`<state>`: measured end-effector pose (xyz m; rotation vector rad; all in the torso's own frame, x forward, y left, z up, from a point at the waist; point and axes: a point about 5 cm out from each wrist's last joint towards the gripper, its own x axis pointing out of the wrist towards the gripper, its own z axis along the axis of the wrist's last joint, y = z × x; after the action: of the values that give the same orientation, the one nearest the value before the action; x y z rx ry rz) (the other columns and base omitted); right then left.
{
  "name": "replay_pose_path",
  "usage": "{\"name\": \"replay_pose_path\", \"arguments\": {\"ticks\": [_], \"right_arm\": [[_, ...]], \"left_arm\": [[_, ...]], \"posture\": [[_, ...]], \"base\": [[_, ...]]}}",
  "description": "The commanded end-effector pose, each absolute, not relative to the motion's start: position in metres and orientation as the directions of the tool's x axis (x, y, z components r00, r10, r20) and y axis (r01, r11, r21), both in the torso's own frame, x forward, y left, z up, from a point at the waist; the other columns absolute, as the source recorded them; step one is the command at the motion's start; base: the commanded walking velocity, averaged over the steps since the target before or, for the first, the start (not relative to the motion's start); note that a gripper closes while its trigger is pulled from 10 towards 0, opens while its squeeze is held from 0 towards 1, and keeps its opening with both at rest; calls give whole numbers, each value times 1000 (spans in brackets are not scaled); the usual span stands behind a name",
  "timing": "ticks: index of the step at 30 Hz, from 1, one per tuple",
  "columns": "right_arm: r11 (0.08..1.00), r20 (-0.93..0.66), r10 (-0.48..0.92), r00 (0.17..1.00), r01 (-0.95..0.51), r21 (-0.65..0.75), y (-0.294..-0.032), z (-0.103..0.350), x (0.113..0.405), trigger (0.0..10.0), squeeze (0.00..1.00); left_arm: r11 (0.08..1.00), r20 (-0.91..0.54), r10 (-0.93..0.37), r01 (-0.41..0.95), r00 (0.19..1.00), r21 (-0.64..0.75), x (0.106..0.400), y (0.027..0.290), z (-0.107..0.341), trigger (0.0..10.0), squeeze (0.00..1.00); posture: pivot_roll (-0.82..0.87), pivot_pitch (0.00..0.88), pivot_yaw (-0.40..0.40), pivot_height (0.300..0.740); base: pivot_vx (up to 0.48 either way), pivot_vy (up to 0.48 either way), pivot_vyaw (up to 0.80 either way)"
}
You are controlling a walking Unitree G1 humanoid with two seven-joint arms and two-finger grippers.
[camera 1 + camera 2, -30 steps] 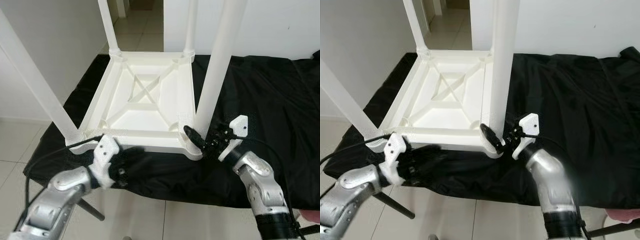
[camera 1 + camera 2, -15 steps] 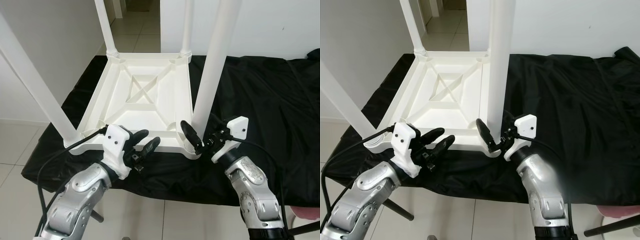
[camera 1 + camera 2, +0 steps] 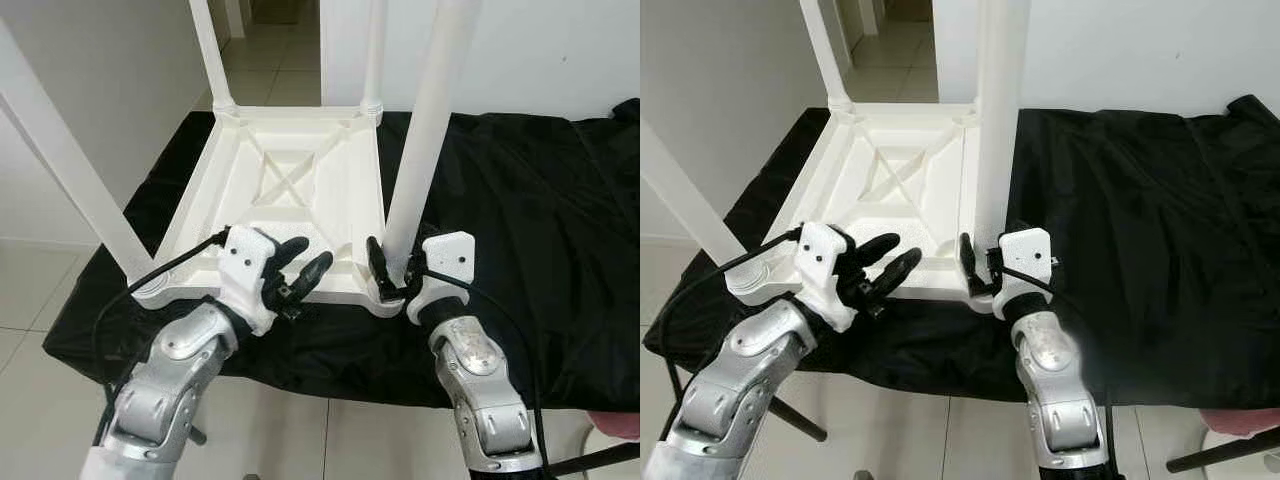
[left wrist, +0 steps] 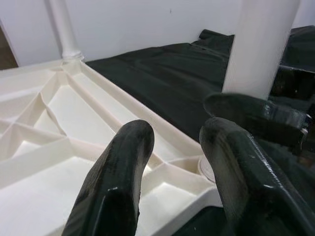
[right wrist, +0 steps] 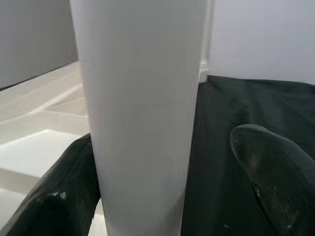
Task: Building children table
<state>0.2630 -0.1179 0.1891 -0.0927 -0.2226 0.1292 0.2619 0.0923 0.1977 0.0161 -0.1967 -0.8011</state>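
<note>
The white children's table (image 3: 295, 195) lies upside down in front of you on the bench (image 3: 520, 200), which is draped in a black cloth (image 3: 540, 260), with its ribbed underside facing up and its legs standing upright from the corners. Taking that upturned table as your landmark, the near-right leg (image 3: 425, 140) rises from the corner closest to your right arm, the near-left leg (image 3: 60, 160) from the corner by your left arm, and two more legs (image 3: 212, 50) stand at the far corners, toward the doorway. Your right tool (image 3: 390, 272) sits at the base of the near-right leg, fingers (image 5: 268, 172) spread on either side of it; you cannot tell from these views whether they press against the leg. Your left tool (image 3: 300, 272) hovers over the near edge of the table, between the two near legs, its fingers (image 4: 120, 172) apart and holding nothing. Beyond the table's left side lie pale floor tiles (image 3: 30, 290) and a white wall (image 3: 100, 90).
</note>
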Motion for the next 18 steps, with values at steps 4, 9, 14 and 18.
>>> {"name": "replay_pose_path", "arguments": {"ticks": [4,9,14,18], "right_arm": [[989,205,128,970,-109,-103,-112,187,260,10000,0],[989,210,117,971,-95,-111,-110,189,260,10000,0],[990,208,98,973,-75,-116,-107,190,257,10000,0],[991,209,95,973,-72,-117,-106,190,255,10000,0]], "left_arm": [[850,197,-523,525,829,46,274,103,201,10000,0],[872,212,-482,490,850,17,275,102,203,10000,0],[874,210,-474,486,855,-6,273,98,202,10000,0],[876,208,-470,482,858,-10,272,96,202,10000,0]], "posture": [[-41,83,61,740],[-47,101,65,740],[-48,127,72,740],[-47,144,75,740]], "base": [[0,0,0],[0,0,0],[0,0,0],[0,0,0]]}}
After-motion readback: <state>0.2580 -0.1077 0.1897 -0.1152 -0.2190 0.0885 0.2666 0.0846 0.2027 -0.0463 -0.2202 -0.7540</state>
